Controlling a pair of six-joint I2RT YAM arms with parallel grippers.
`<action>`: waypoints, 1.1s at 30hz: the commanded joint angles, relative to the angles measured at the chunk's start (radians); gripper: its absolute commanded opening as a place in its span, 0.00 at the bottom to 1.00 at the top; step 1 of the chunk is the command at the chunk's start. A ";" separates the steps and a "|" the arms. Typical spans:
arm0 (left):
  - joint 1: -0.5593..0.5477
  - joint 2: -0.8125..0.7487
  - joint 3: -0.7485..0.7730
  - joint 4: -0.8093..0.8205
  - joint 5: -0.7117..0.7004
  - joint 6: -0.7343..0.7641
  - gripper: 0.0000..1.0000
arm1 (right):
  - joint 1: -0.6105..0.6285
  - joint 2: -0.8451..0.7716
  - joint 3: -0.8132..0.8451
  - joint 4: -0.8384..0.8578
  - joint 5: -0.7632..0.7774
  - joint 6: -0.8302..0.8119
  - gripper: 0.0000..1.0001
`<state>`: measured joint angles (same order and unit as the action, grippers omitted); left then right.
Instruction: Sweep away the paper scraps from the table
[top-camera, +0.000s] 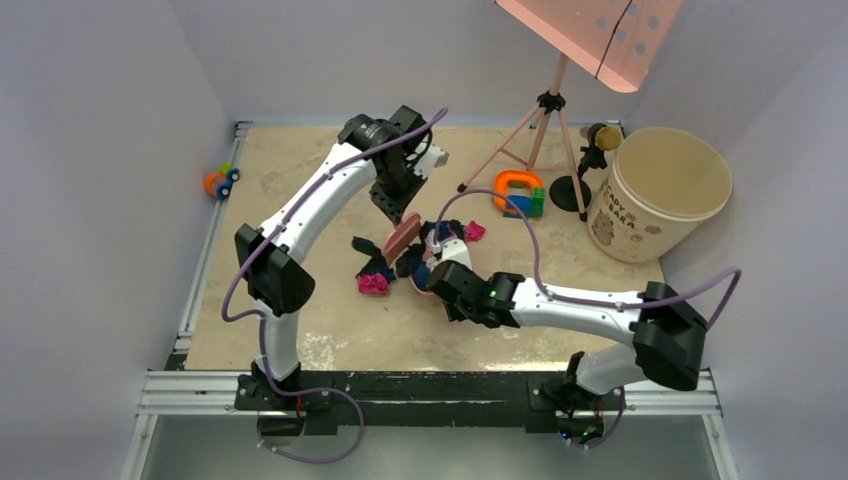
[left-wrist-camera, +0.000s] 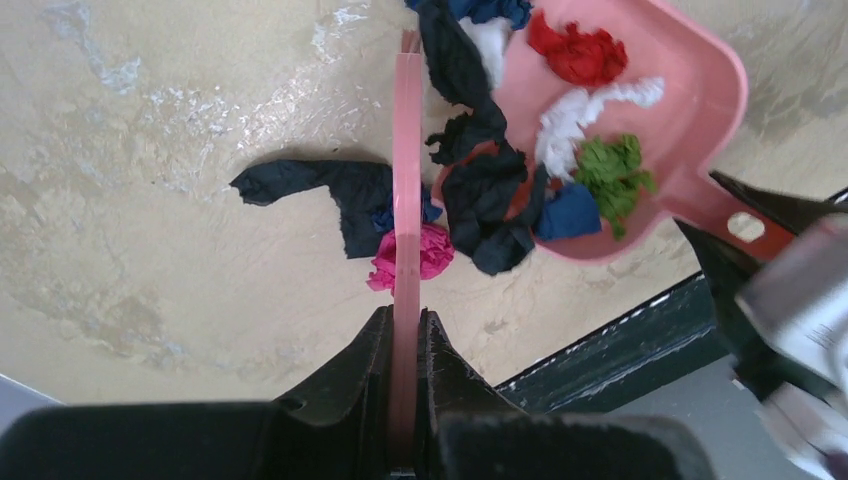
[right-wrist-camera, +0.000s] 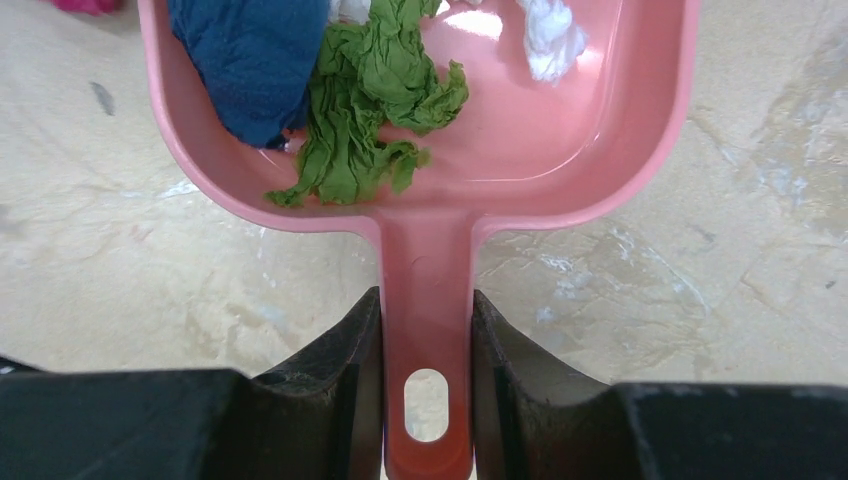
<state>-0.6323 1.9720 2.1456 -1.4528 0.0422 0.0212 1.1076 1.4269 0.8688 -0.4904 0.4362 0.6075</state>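
Note:
My left gripper (left-wrist-camera: 405, 322) is shut on a flat pink sweeper (left-wrist-camera: 406, 170), seen edge-on, whose far end stands among the paper scraps. A black scrap (left-wrist-camera: 335, 190) and a magenta scrap (left-wrist-camera: 428, 255) lie on the table (left-wrist-camera: 150, 250) beside the blade. My right gripper (right-wrist-camera: 425, 300) is shut on the handle of a pink dustpan (right-wrist-camera: 560, 130). The dustpan holds green (right-wrist-camera: 370, 110), dark blue (right-wrist-camera: 250, 60) and white (right-wrist-camera: 550, 40) scraps, and red and black ones show in the left wrist view. From above, the sweeper (top-camera: 403, 237) and the scraps (top-camera: 373, 284) are at mid-table.
A pink scrap (top-camera: 474, 231) lies right of the dustpan. An orange, blue and green toy (top-camera: 520, 192), a music-stand tripod (top-camera: 545, 130) and a beige bucket (top-camera: 660, 190) stand at the back right. A small toy (top-camera: 222, 180) sits at the left rail.

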 joint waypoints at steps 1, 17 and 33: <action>0.040 -0.098 -0.055 0.090 -0.031 -0.135 0.00 | 0.000 -0.137 -0.013 -0.014 0.039 0.017 0.00; 0.094 -0.344 -0.421 0.376 0.060 -0.298 0.00 | -0.006 -0.418 0.040 -0.278 -0.021 0.052 0.00; 0.092 -0.518 -0.573 0.381 0.047 -0.351 0.00 | -0.205 -0.492 0.149 -0.381 -0.150 0.053 0.00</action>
<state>-0.5385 1.5272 1.6070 -1.1046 0.0959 -0.3122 0.9665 0.9421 0.9020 -0.8165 0.2668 0.6628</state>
